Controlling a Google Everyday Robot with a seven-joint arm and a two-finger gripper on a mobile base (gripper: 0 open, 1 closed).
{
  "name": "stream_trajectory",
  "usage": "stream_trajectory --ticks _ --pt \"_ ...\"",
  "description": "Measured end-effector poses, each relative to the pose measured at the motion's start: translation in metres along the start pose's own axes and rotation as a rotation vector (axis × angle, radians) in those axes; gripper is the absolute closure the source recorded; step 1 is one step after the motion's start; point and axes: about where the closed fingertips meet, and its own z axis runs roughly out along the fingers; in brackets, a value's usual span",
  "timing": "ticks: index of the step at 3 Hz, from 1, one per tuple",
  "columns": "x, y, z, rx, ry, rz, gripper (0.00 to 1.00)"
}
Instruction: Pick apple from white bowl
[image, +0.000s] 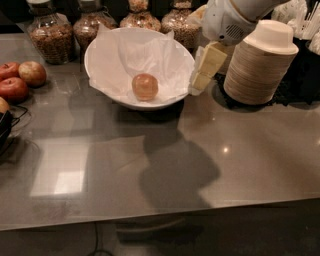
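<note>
The grey table filled most of my view. On its far side sat the bowl, wide and lined with crumpled paper. To its right stood a stack of paper bowls, behind it a row of jars, and at the left edge some red apples. The arm came in from the top right. The gripper hung tilted just beside the bowl's right rim, between the bowl and the stack, and held nothing. I could not tell whether it was open or closed. The apple lay alone on the paper near the bowl's middle, a little towards the front.

I judged this to be the approach. I would lift clear of the rim, move left until I was over the apple, then come straight down and close across its widest part. The skin looked glossy, so a low, centred grip seemed safest, and I would watch for paper snagging.

Most of the arm was cut off by the frame. The apple's underside was hidden in the paper folds.
</note>
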Motion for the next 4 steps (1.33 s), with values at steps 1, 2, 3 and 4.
stream_trajectory --ticks 1,2,3,4 --pt "-0.015 -0.02 0.029 -0.041 -0.026 -0.021 0.18" --pt "-0.027 -0.036 0.053 -0.081 -0.083 -0.051 0.15" --pt "-0.036 -0.045 0.08 -0.114 -0.133 -0.078 0.12" --pt "-0.036 -0.05 0.102 -0.14 -0.154 -0.086 0.13"
